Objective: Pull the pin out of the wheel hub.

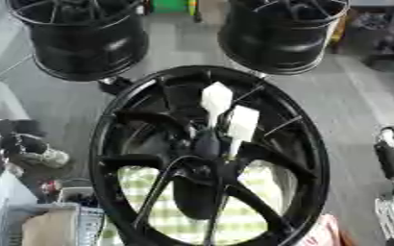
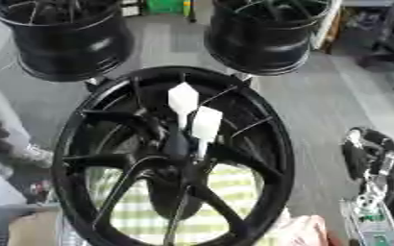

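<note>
A large black wheel hub (image 1: 120, 144) stands in the middle, its spokes meeting at a dark centre (image 1: 207, 146). Two white pins stick up out of that centre side by side: one with a cube-shaped head (image 1: 216, 98), corner up, the other with a similar head (image 1: 243, 123). A black and silver shape at the right edge looks like my right hand (image 2: 362, 158); it is well clear of the hub and holds nothing. A dark blurred shape with a silver part at the left edge may be my left hand (image 1: 0, 140), also away from the hub.
Two more black wheels stand at the back, one on the left (image 1: 82, 38) and one on the right (image 1: 280, 33). A green and white checked cloth (image 1: 264, 185) shows through the spokes. A box (image 1: 53, 226) sits at the lower left, something pink (image 1: 322, 233) at the lower right.
</note>
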